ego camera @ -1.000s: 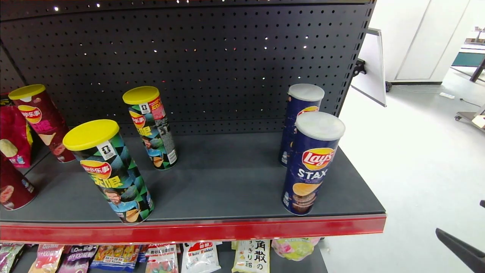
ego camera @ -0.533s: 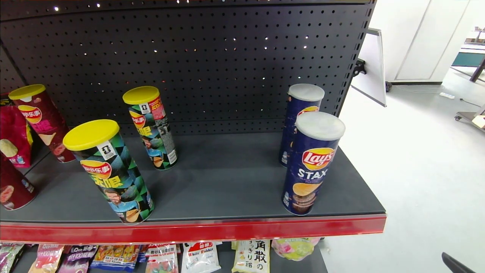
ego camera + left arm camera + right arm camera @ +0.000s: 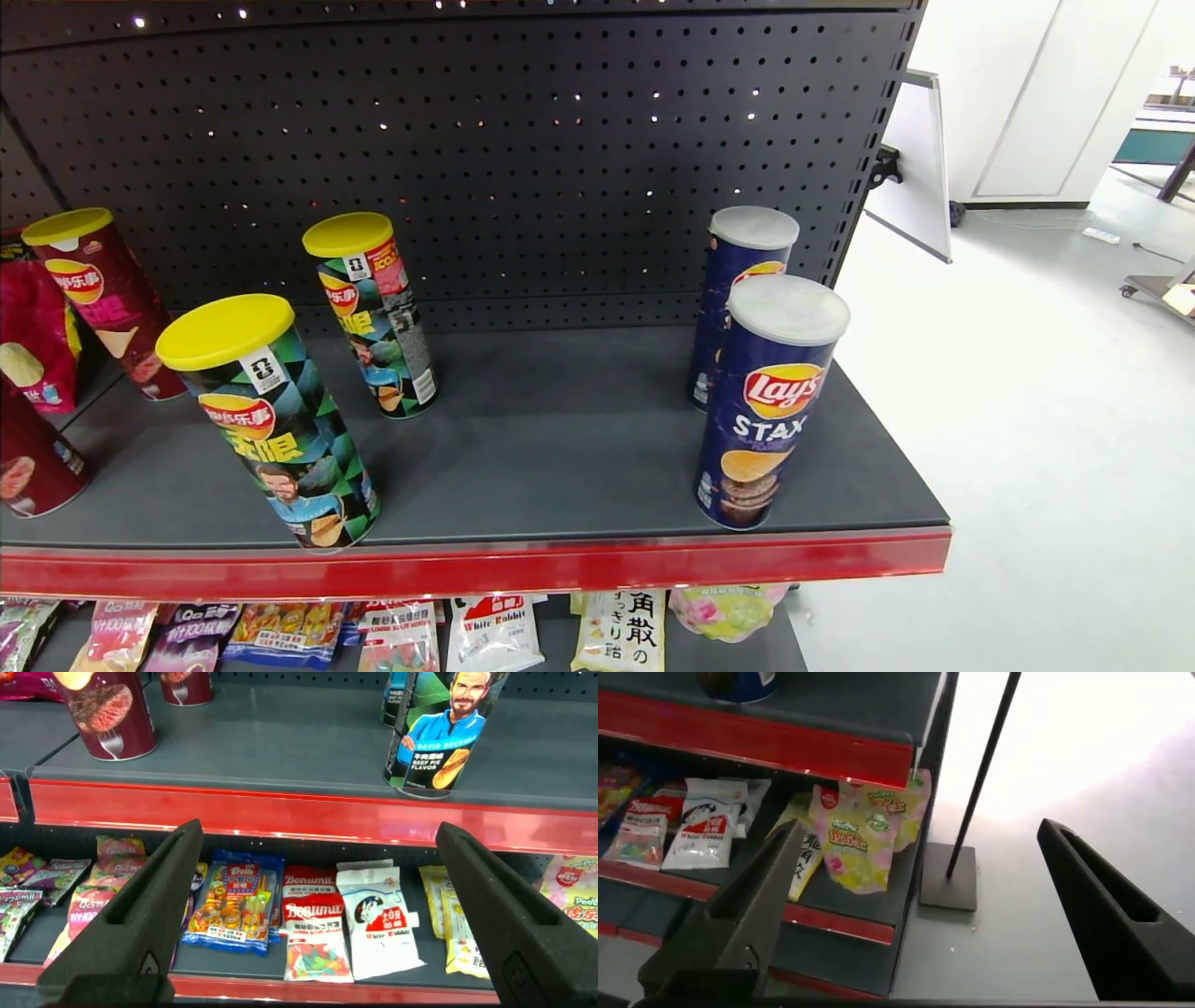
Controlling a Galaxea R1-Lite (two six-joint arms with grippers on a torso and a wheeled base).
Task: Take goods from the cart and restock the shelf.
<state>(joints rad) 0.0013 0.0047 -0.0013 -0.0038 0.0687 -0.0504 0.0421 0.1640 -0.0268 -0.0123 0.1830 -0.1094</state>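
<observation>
Shelf board [image 3: 560, 448] bare between front yellow-lidded chip can [image 3: 271, 420] and front blue chip can [image 3: 770, 401]; left gripper [image 3: 318, 826], right gripper [image 3: 920, 826] jaws wide apart below red lip [image 3: 467, 565]

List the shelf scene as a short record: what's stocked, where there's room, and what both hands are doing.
Top shelf: dark board, red front edge.
Blue cans: two standing at the right end, one behind the other.
Yellow-lid cans: two standing left of centre, one nearer the front edge, one further back.
Room: bare board between those pairs.
Snack bags: leaning back on the lower shelf.
Left hand: open, empty, before the lower shelf.
Right hand: open, empty, by the shelf's right end.
</observation>
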